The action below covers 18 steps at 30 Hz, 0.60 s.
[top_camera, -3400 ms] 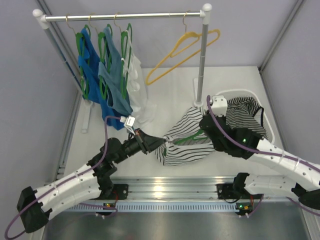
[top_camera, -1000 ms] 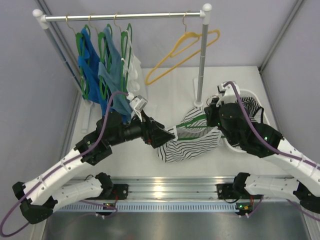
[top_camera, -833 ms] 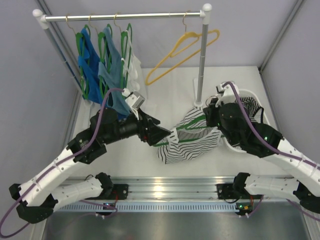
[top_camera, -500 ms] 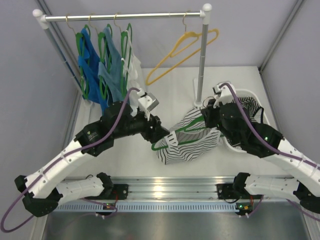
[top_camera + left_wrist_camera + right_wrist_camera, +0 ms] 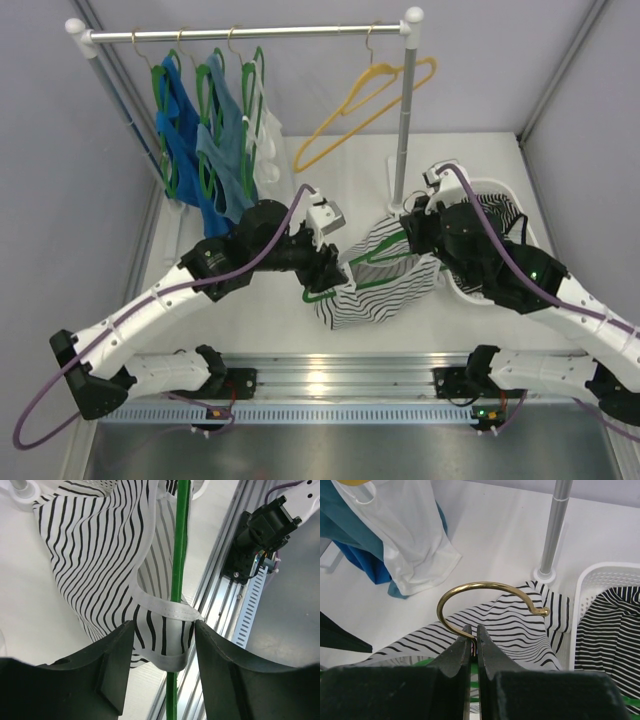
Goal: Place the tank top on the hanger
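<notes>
Nearest, the left gripper (image 5: 162, 630) hangs with jaws spread either side of a strap of the striped tank top (image 5: 372, 292), which is held up over the tabletop (image 5: 335, 190) between the arms. The green hanger (image 5: 179, 555) runs through it, long axis slanting from near-left to far-right. Its brass hook (image 5: 490, 584) is at the far-right end, pinched at its root by the closed right gripper (image 5: 472, 630). Beyond stand a white basket (image 5: 607, 570), a rack post (image 5: 403, 130) and a yellow hanger (image 5: 300, 157). Since a second ago the left arm has turned its wrist over the strap.
</notes>
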Tool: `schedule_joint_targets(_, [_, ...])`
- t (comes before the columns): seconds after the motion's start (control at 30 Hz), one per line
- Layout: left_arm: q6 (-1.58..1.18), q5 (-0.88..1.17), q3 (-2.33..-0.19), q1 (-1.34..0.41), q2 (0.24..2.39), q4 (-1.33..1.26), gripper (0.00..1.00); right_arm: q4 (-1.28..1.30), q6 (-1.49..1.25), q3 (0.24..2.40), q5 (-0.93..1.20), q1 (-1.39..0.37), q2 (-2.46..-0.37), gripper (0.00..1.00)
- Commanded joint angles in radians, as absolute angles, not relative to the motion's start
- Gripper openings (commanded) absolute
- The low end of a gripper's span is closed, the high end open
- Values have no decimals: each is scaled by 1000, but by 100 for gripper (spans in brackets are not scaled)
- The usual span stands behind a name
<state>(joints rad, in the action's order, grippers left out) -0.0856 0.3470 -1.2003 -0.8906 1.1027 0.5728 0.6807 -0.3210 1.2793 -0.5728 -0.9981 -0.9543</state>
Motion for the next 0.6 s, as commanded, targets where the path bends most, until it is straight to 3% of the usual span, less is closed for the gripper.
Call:
schedule_joint_targets(0.0, [-55,414,-1177,-890,1112,505,56,634,-307,1344,-558,-985,-957,0])
schedule_joint_targets(0.2, [-67,451,-1134,-890,1127,434,48,640,-298,1356,-557,-985,-973,0])
schedule_joint_targets(0.3, [-72,466,-1120,-890,1131,404,29,640,-296,1356,-554,-985,-980,0])
schedule_joint_targets(0.37, [-74,480,-1115,-890,1134,396,22,641,-298,1356,-551,-983,-982,0])
schedule_joint_targets(0.47, [-77,491,-1109,-890,1137,385,27,643,-298,1358,-546,-985,-983,0])
schedule_joint_targets(0.5, [-78,492,-1108,-890,1137,384,10,641,-298,1358,-546,-983,-985,0])
schedule_joint_targets(0.53, [-84,489,-1103,-890,1132,377,0,643,-298,1359,-546,-985,-985,0])
schedule_joint_targets(0.57, [-89,485,-1092,-890,1120,359,0,643,-296,1362,-546,-985,-988,0])
